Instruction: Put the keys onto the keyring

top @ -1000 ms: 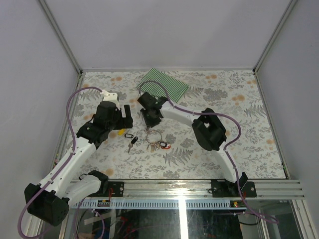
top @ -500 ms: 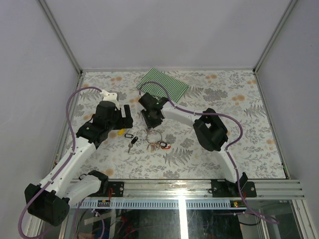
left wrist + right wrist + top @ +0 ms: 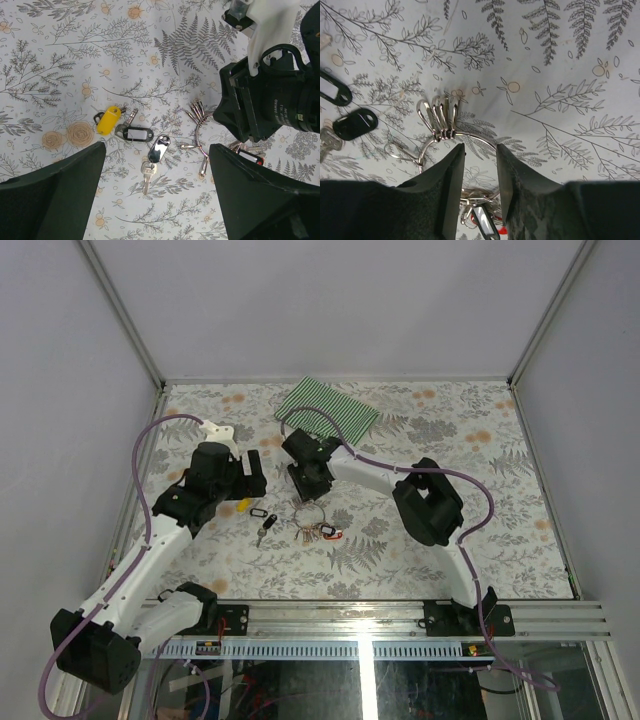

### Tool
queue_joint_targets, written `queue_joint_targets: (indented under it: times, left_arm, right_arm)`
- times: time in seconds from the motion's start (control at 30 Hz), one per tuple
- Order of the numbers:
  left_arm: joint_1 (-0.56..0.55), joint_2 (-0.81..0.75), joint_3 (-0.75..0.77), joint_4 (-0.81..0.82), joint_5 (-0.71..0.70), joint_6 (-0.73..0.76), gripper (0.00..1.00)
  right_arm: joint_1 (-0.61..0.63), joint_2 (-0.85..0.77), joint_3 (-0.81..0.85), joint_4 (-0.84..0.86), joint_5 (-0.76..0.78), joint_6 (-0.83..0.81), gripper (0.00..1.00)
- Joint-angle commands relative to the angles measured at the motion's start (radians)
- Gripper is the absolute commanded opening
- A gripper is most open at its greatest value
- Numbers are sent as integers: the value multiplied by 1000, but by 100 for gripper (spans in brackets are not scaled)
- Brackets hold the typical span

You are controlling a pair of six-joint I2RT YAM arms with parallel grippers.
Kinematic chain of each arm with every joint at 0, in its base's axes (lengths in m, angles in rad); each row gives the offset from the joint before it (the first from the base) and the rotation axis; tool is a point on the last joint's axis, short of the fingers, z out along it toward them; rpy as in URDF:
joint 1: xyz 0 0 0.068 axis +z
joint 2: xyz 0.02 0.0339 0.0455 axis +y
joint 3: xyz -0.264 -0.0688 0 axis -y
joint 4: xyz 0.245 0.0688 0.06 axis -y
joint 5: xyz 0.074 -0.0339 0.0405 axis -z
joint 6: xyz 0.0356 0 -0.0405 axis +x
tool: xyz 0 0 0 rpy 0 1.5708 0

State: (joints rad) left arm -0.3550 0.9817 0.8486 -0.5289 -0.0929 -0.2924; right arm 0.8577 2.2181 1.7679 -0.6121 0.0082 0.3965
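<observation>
**Top and wrist views of the floral-patterned table (image 3: 480,510).**

- **Keyring:** The keyring (image 3: 311,512) is one large wire ring with small metal clasps and a red tag (image 3: 333,534). It lies near the middle of the table, toward the near side.
- **Keys:** The keys (image 3: 262,522) lie loose just to the left of the keyring and apart from it. One has a yellow tag (image 3: 108,120). One has a black tag (image 3: 136,133) with a blank white insert. A second black tag (image 3: 160,148) lies beside a bare key.
- **Writing:** Small white print on the black camera housing (image 3: 280,107) of the right arm is too fine to read.
- **Obstruction:** In the left wrist view, that housing covers the right-hand part of the keyring.
- **Right gripper:** The right gripper (image 3: 479,150) stands over the keyring with its jaws narrowly parted. The ring's wire crosses the gap, and no pinch on it shows.
- **Left gripper:** The left gripper (image 3: 157,150) hovers above the keys, spread wide and grasping nothing.
- **Other things:** A green-and-white striped cloth (image 3: 330,406) lies at the far edge, beyond the right arm's wrist.
</observation>
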Motion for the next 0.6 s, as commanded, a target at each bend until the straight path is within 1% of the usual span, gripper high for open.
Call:
queue_joint_targets:
  times: [0.0,0.27,0.47,0.57]
  left_arm:
    - [15,0,-1,52,20,16,87]
    - [25,2,-1,53,33,18,87]
    - [28,5,-2,53,36,18,87]
    - [31,6,-1,54,37,18,87]
  right_arm:
    - [8,-84,-14,-69,37,-76,41]
    - [8,-43,-15,-114,29,-106,41]
    - [10,-31,-20,-134,63,-105,31]
    - [15,-29,-30,-136,80,-104,28]
